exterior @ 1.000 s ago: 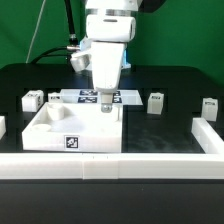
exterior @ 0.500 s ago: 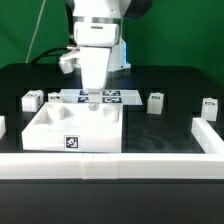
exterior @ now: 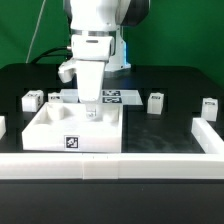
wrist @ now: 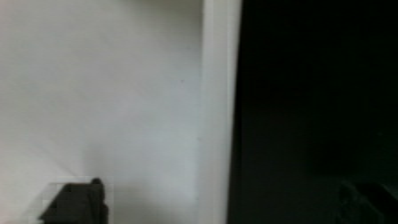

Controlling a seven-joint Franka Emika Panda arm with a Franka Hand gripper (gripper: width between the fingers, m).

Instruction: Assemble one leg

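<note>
Exterior view: finding the pincer [exterior: 90,112] hanging over the far rim of the tray piece [exterior: 45,135], having slid along that rim toward the exterior view's left during the last second and having sunk closer to it. Seeing its fingers edge-on here, so learning nothing of their gap.

Spotting the nearest leg [exterior: 55,97] upright on the worktop [exterior: 180,125] just behind the tray piece's far corner, untouched. Spotting also a second leg [exterior: 32,100] beyond that same corner, and a third leg [exterior: 156,102] and a fourth leg [exterior: 209,107] well apart off the tray piece's opposite side. Glimpsing the marker board [exterior: 110,97] behind the tray piece, partly hidden by the arm.

Wrist view: getting heavy blur, with the pale tray piece [wrist: 107,100] meeting the black worktop [wrist: 320,100] along a straight edge. Making out one dark fingertip [wrist: 75,200] against the pale area and a fainter one far across from it, with the tray piece's rim between. Judging the pincer spread and carrying nothing.

Reading the shift as probably lowering astride the tray piece's far rim to grip and move it. Counting no leg gripped and none fitted yet, and so placing the task near its start.
</note>
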